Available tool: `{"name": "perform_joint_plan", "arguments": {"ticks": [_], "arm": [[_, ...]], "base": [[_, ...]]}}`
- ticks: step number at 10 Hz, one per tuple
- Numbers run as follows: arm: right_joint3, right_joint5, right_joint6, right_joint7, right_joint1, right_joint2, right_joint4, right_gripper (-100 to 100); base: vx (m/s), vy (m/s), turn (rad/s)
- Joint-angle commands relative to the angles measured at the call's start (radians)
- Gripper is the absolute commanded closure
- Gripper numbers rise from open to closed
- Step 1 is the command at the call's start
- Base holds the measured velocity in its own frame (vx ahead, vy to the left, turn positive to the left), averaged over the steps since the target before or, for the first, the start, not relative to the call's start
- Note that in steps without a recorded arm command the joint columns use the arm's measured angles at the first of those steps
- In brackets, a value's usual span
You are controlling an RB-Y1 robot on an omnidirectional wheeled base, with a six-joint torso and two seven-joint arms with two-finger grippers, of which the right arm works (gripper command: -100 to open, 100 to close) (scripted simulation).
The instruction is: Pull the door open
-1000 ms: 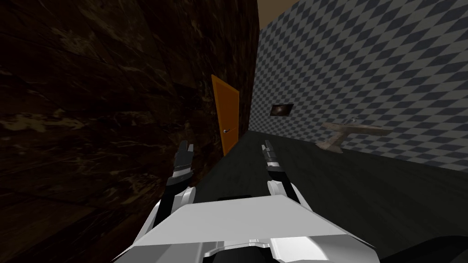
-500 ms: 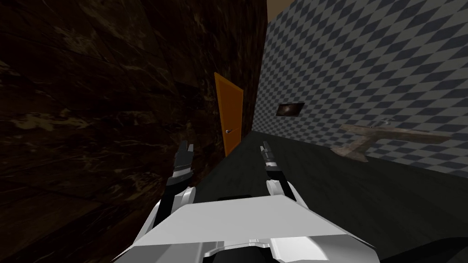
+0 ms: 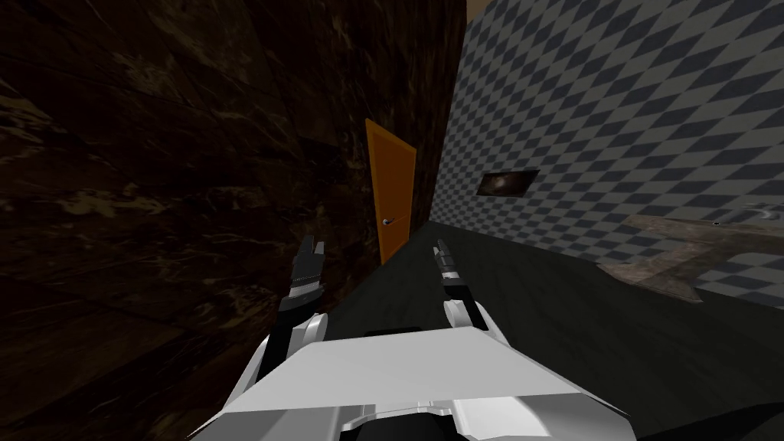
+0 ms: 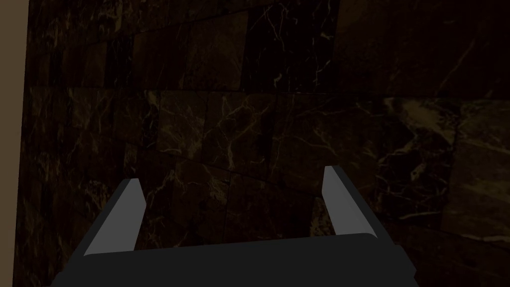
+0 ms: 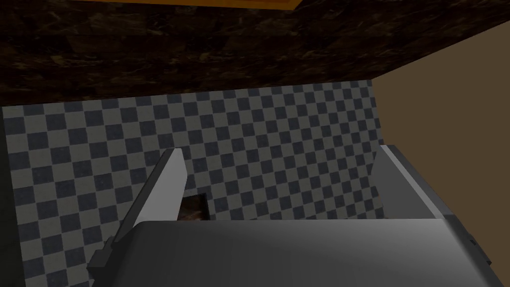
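nearest you in the head view, both forearms reach forward. the left tool (image 3: 312, 246) shows against the dark marbled wall (image 3: 153, 153), and the right tool (image 3: 441, 246) is over the dark floor (image 3: 574, 329). their fingers are small there, so read them from the wrist views. your left wrist view has the left tool (image 4: 231, 174) spread wide and empty, facing the veined dark wall close ahead. your right wrist view has the right tool (image 5: 279, 148) wide as well, holding nothing, aimed at the checkered wall (image 5: 274, 124). a small dark framed panel (image 5: 194, 208) sits just beside one finger, and a thin orange strip of the door (image 5: 199, 2) runs along the frame's edge.

further off, the head view gives you the whole door (image 3: 392, 191). it is orange, set in the dark wall near the corner with the checkered wall, and it carries a small pale handle (image 3: 389, 221). both tools are well apart from it. a stone-coloured counter (image 3: 674, 256) juts from the checkered wall on your right.
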State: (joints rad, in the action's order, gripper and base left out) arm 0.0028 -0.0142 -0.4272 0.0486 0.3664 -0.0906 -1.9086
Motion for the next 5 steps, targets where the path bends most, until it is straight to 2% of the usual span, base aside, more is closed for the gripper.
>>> {"name": "perform_joint_plan", "arguments": {"ticks": [1,5], "arm": [[0.0,-0.004,-0.008,-0.002,-0.015,-0.005,0.033,-100],[0.0,-0.013,-0.023,-0.008,-0.053,-0.019,0.114,-100]], "base": [[0.09,-0.042,0.131],[0.077,-0.052,0.146]]}}
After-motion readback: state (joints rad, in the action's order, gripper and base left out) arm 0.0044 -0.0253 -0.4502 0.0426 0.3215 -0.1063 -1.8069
